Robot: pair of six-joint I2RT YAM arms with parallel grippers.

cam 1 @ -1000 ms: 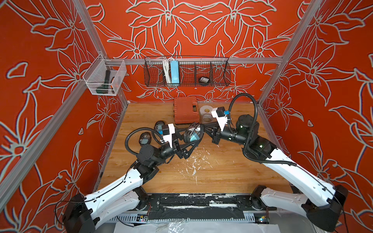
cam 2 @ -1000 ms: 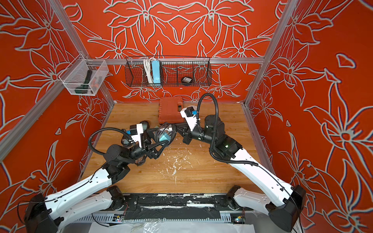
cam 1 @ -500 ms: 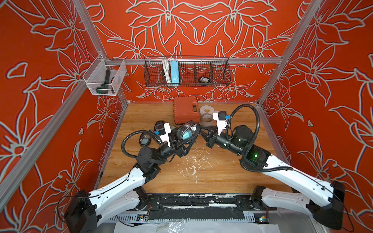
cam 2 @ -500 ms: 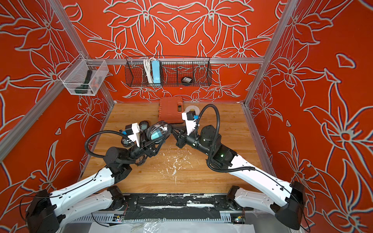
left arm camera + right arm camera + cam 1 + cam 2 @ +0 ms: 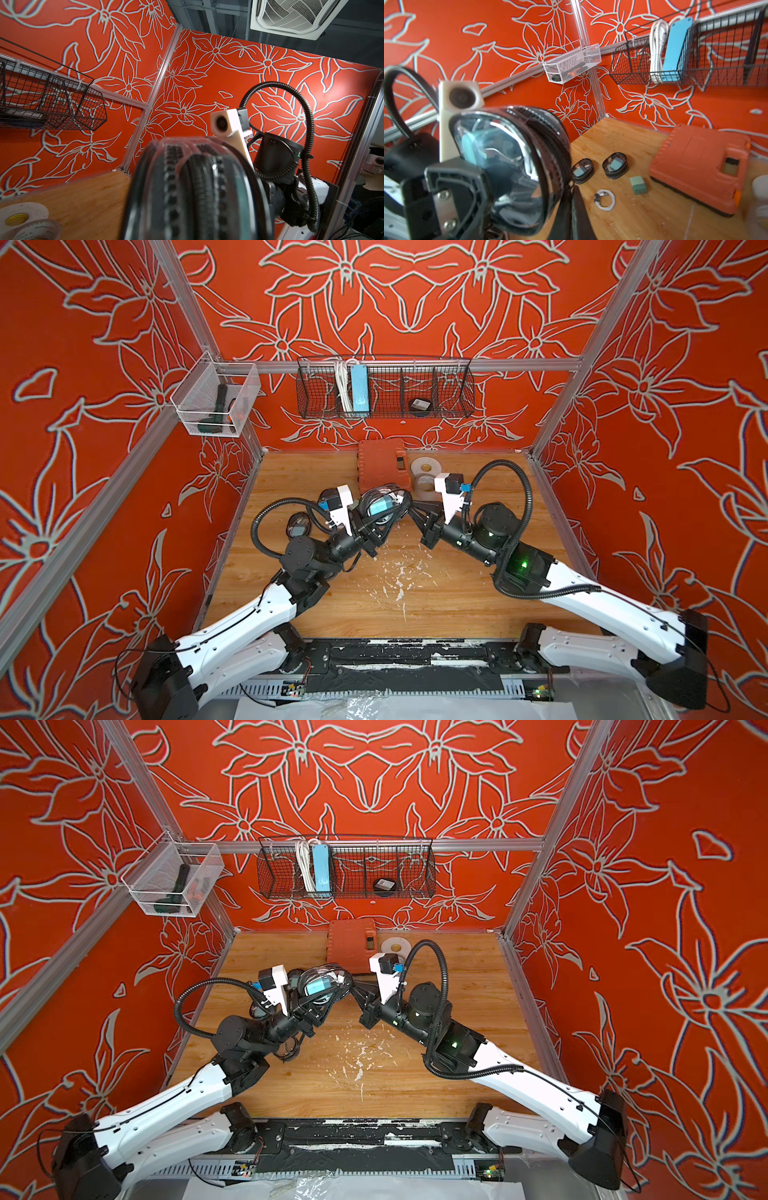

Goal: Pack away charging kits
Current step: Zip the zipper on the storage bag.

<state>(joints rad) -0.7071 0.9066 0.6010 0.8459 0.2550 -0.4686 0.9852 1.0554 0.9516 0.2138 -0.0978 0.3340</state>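
Table [image 5: 457,593] carries orange case [image 5: 382,466] at back. L gripper [image 5: 386,517] is clamped on raised pouch [image 5: 500,149], teal plug [image 5: 469,145] inside, held above mid-table. R gripper [image 5: 411,512] is fully closed, tips at pouch rim; we can't tell if it pinches anything. We see two packed pouches [image 5: 583,170] [image 5: 615,165] on wood nearby, w/ loose plug [image 5: 638,185] and coiled cable [image 5: 605,199] beside.
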